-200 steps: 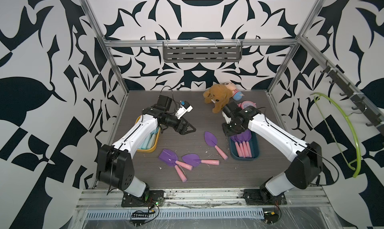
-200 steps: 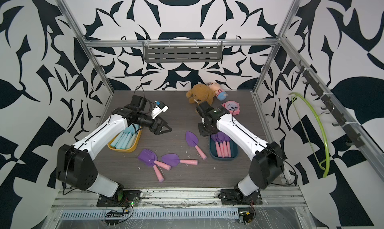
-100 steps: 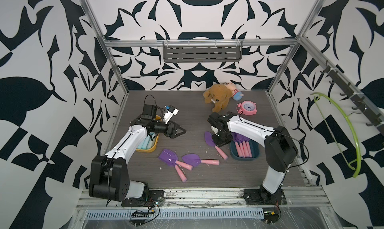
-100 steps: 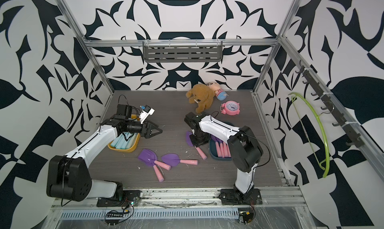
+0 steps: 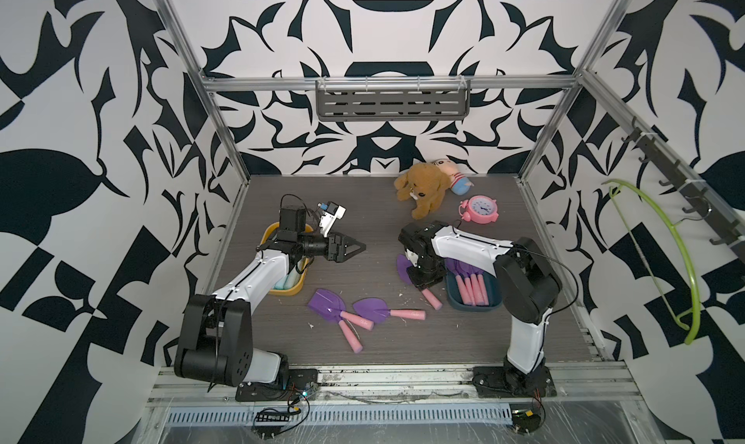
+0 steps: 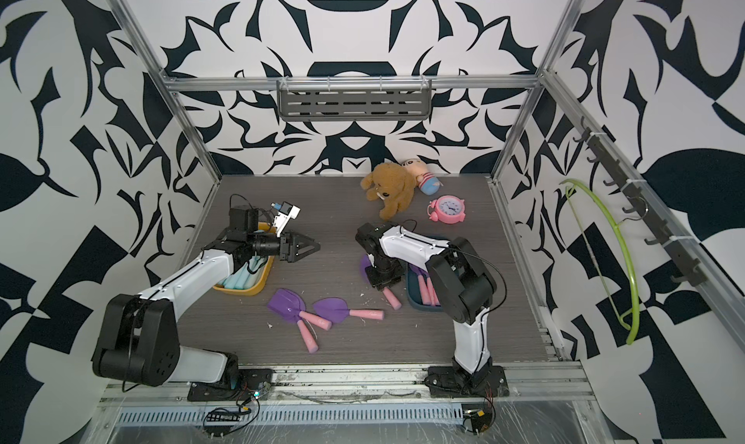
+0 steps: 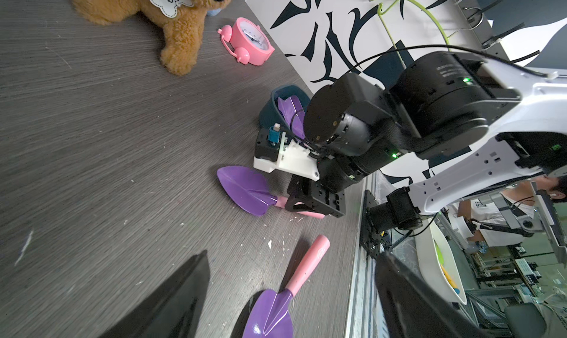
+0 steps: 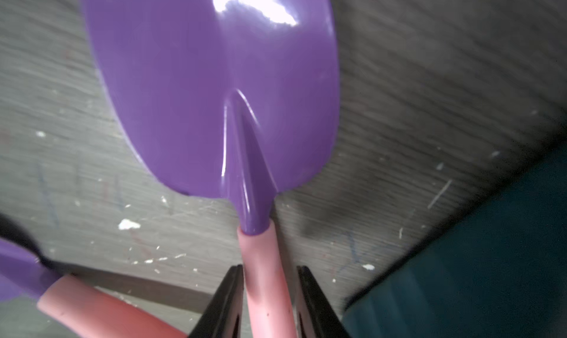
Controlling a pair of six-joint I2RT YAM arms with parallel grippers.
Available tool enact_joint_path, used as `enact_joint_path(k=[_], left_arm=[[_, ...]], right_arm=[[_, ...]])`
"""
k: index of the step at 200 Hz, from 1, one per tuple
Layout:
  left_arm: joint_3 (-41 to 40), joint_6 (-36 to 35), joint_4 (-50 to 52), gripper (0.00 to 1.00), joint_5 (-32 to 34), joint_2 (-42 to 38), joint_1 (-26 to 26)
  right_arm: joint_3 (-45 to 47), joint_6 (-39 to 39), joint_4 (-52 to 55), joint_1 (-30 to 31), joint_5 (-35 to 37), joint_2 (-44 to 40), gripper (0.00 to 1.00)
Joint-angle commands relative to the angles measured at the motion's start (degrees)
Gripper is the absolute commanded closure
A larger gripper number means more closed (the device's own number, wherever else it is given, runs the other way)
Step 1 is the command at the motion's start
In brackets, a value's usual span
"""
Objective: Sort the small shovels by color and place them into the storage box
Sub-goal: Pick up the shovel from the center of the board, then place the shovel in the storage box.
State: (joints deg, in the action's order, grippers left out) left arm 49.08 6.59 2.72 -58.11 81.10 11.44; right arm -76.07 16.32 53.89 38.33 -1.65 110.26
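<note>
A purple shovel [image 5: 401, 265] [image 8: 214, 91] with a pink handle lies on the table left of the dark blue box [image 5: 455, 305]. My right gripper [image 5: 423, 284] [image 8: 270, 267] is down over that handle. Its fingers straddle the handle, open, with a thin gap on one side. More purple shovels [image 5: 326, 303] [image 5: 373, 307] lie near the front middle. Several pink-handled shovels [image 5: 471, 288] fill the blue box. Light blue shovels [image 5: 288, 278] lie in the yellow box [image 5: 290, 292]. My left gripper [image 5: 358, 246] [image 7: 293, 253] hovers wide open and empty to the right of the yellow box.
A brown plush dog [image 5: 423, 188], a small doll [image 5: 457, 180] and a pink alarm clock [image 5: 479, 209] sit at the back right. A green hanger [image 5: 685, 260] hangs on the right wall. Both top views show a metal rail along the table's front edge.
My right gripper has moved from above the blue box left and down onto the shovel's handle, its jaws no narrower. My left arm has drawn back and levelled out beside the yellow box.
</note>
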Motion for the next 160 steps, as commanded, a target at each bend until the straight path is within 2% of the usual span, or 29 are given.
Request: enact_joint_path(k=[1, 26, 43, 59, 83, 121, 160], left_arm=[[-0.5, 0.7, -1.4, 0.08, -1.4, 0.4, 0.2], [-0.6, 0.4, -1.0, 0.09, -1.0, 0.7, 0.2], [-0.5, 0.2, -0.5, 0.09, -0.4, 1.0, 0.2], [-0.4, 0.1, -0.4, 0.09, -0.3, 1.2, 0.2], [-0.1, 0.1, -0.1, 0.09, -0.1, 1.4, 0.2], [2.6, 0.1, 2.4, 0.09, 1.1, 2.5, 2.0], [7.2, -1.6, 6.6, 0.1, 3.5, 4.7, 6.4]], right_arm=[[-0.4, -0.7, 0.1, -0.1, 0.7, 0.3, 0.67], [0.1, -0.7, -1.2, -0.1, 0.7, 1.6, 0.69], [0.4, -0.6, -2.0, -0.1, 0.7, 1.9, 0.89], [0.5, -0.3, -2.5, -0.1, 0.9, 0.9, 0.96], [0.0, -0.1, -2.4, -0.1, 1.9, -2.0, 0.99], [-2.8, -0.7, 0.7, -0.5, 3.9, -8.5, 1.0], [-1.3, -1.3, 4.6, -6.1, 3.9, -16.5, 1.0]])
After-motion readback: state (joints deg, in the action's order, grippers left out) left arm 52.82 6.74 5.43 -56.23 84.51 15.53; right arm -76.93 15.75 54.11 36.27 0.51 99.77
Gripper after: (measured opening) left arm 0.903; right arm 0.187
